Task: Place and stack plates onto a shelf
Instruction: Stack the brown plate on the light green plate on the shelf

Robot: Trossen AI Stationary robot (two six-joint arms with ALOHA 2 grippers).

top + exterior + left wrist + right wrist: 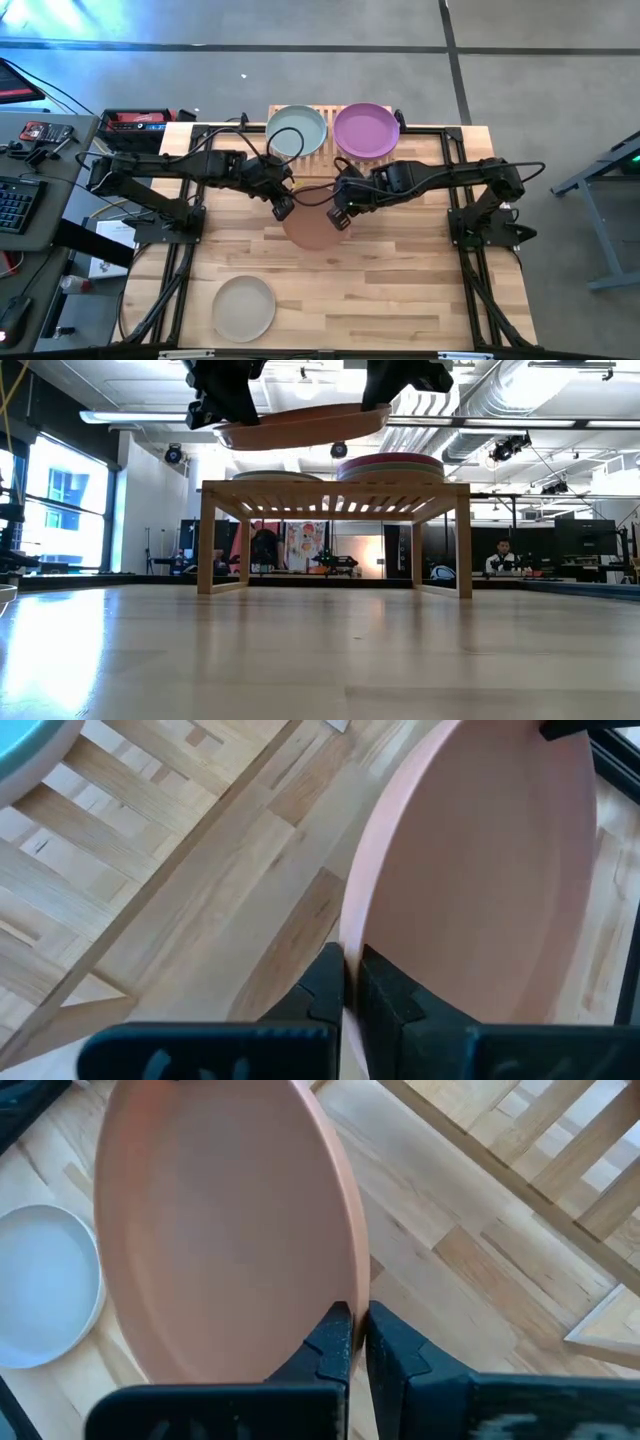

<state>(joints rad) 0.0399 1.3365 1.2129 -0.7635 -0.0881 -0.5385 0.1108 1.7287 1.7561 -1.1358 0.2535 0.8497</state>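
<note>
A peach plate (312, 228) hangs in the air just in front of the light-wood shelf (335, 495), held at opposite rims by both grippers. My left gripper (283, 207) is shut on its left rim, my right gripper (340, 215) on its right rim. On the shelf's slatted top rest a grey-teal plate (297, 131) at the left and a purple plate (366, 130) on top of a stack (390, 466) at the right. A beige plate (243, 307) lies flat on the table near the front left. My left gripper pinches the peach plate's left rim (352, 935) between its two fingers, one inside the plate and one outside, coming down from the table's left. The plate is lifted clear, roughly level, a little lower at this side. My right gripper pinches the plate's right rim (356, 1292) between its two fingers, one inside the plate and one outside, coming from the table's right. The plate is clear of the table, higher than the shelf top (300, 422).
The arms' black base frames (470, 225) stand on both sides of the table. The wooden table (400, 290) shows bare between the shelf and the front edge. A desk with a keyboard and tools (30, 150) stands off the left side.
</note>
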